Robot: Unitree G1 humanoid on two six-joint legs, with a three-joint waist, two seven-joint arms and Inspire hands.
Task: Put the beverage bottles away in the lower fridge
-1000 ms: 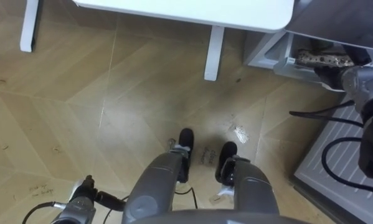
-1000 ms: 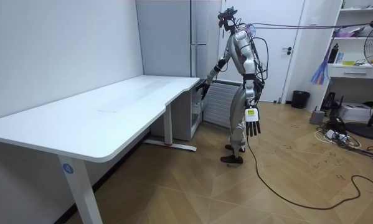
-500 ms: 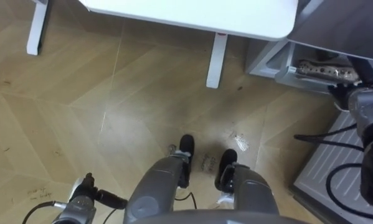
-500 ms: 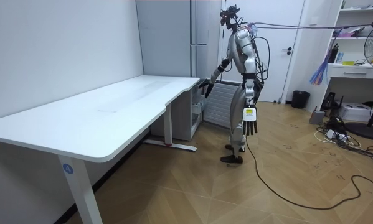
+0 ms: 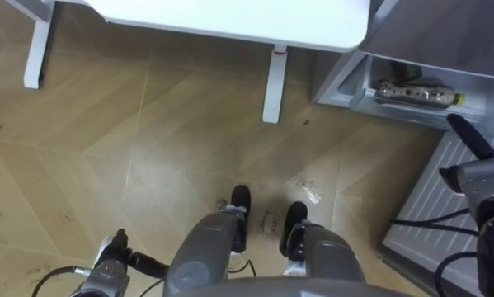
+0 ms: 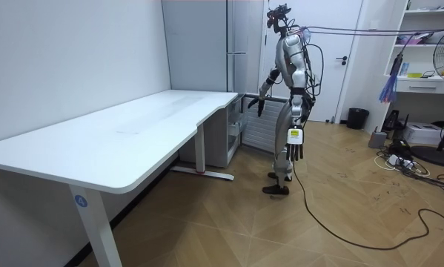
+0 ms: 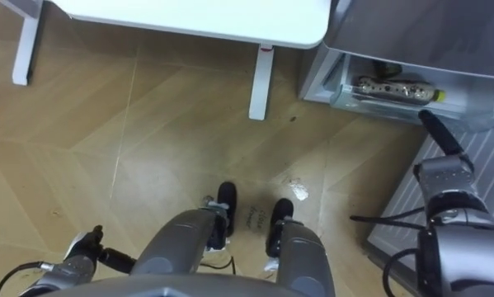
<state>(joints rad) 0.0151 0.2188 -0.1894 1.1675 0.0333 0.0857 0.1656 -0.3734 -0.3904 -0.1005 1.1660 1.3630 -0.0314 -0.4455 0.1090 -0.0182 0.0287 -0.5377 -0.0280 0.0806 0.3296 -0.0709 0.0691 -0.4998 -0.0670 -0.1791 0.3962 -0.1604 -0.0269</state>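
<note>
Floor [image 5: 148, 165]: wood, desk [image 5: 230, 16] corner ahead.
Drink [image 5: 416, 93]: lying on fridge [image 5: 341, 74] shelf.
Right hand [image 5: 469, 139]: drawn back, fingers straight, empty.
Left hand [image 6: 296, 150]: hanging, relaxed.
Meaning: placement probably done.

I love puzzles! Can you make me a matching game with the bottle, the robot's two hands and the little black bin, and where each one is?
Things:
1 bottle
2 left hand
3 right hand
4 black bin

Places:
A hanging beside the robot's leg
B on the floor by the door
C lying on its side in the open compartment
D held out with straight fingers, near that compartment

Pairs: 1-C, 2-A, 3-D, 4-B
</note>
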